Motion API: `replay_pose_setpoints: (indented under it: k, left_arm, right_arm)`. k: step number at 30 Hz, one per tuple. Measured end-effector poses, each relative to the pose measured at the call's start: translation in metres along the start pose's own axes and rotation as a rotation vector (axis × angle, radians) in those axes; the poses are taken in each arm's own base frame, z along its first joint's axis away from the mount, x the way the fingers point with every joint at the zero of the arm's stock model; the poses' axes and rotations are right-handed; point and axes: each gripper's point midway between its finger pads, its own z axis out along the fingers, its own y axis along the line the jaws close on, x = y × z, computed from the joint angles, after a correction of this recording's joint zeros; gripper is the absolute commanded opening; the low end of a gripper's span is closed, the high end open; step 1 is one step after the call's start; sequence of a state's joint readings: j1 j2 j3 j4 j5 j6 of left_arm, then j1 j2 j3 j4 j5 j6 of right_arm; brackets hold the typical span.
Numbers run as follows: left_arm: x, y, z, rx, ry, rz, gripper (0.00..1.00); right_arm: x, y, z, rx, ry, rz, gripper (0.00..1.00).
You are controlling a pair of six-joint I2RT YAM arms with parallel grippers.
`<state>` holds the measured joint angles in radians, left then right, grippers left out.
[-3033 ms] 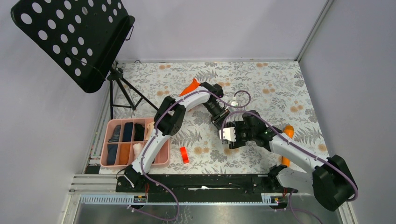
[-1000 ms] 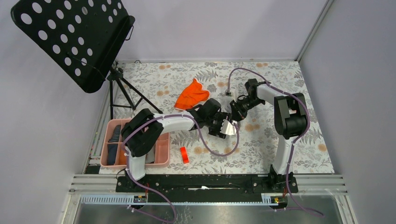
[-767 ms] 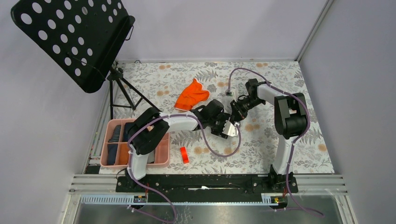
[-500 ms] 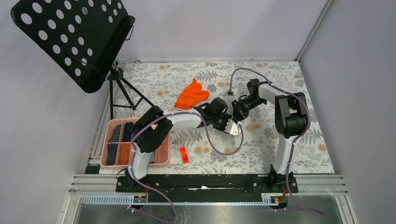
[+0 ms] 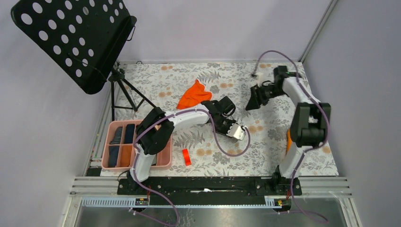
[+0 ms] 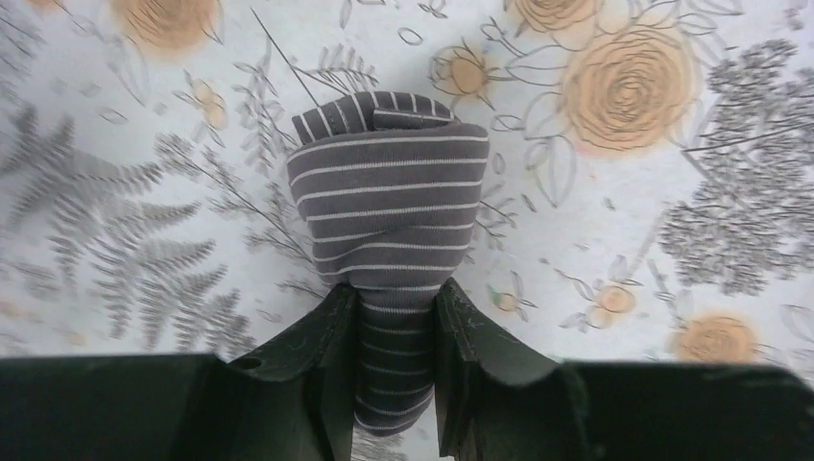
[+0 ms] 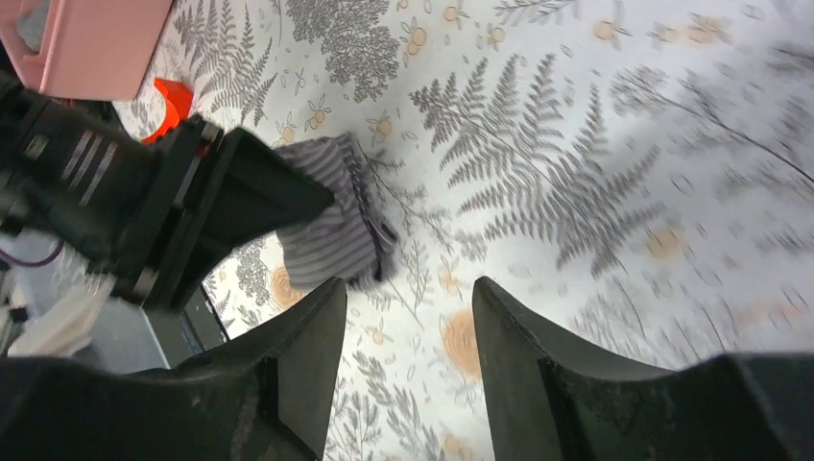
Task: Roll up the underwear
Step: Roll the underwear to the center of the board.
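The grey striped underwear (image 6: 389, 206) lies rolled into a tight bundle on the flowered tablecloth. My left gripper (image 6: 395, 300) is shut on its near end, one finger on each side. In the top view the left gripper (image 5: 235, 131) reaches to the middle of the table. My right gripper (image 7: 405, 288) is open and holds nothing. It hovers apart from the grey striped underwear (image 7: 331, 235), toward the far right in the top view (image 5: 249, 102). An orange underwear (image 5: 191, 94) lies crumpled behind the left arm.
A pink divided tray (image 5: 162, 163) with folded dark cloths stands at the near left. A small red block (image 5: 187, 157) lies beside it. An orange cylinder (image 5: 288, 140) shows behind the right arm. A black music stand (image 5: 75, 38) rises at the far left.
The right gripper opened, let go of the grey roll and drew back toward the far right. The left gripper closed on the roll and shifted slightly right.
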<state>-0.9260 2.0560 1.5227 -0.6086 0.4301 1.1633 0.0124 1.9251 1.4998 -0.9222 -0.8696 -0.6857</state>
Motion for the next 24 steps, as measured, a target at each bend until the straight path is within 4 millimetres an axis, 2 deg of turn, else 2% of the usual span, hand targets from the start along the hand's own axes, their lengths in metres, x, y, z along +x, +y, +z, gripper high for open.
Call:
replay_pose_setpoints:
  k: [6, 8, 11, 16, 21, 24]
  left_arm:
    - [0.006, -0.017, -0.008, 0.096, 0.004, -0.25, 0.23]
    - [0.006, -0.022, -0.011, 0.128, -0.013, -0.369, 0.23]
    - [0.005, -0.024, -0.012, 0.183, -0.049, -0.561, 0.24]
    - [0.006, -0.023, -0.013, 0.26, -0.121, -0.794, 0.25]
    - [0.002, -0.029, -0.012, 0.346, -0.166, -0.942, 0.27]
    - [-0.003, -0.037, -0.01, 0.396, -0.177, -1.0, 0.28]
  right_arm:
    - [0.008, 0.004, -0.074, 0.235, -0.185, -0.055, 0.6]
    - [0.016, 0.011, -0.086, 0.326, -0.212, -0.123, 0.64]
    - [0.039, 0.032, -0.091, 0.426, -0.23, -0.234, 0.69]
    - [0.086, 0.05, -0.078, 0.477, -0.206, -0.388, 0.67]
    - [0.143, 0.055, -0.04, 0.414, -0.085, -0.558, 0.64]
    - [0.145, 0.07, -0.014, 0.33, -0.018, -0.709, 0.64]
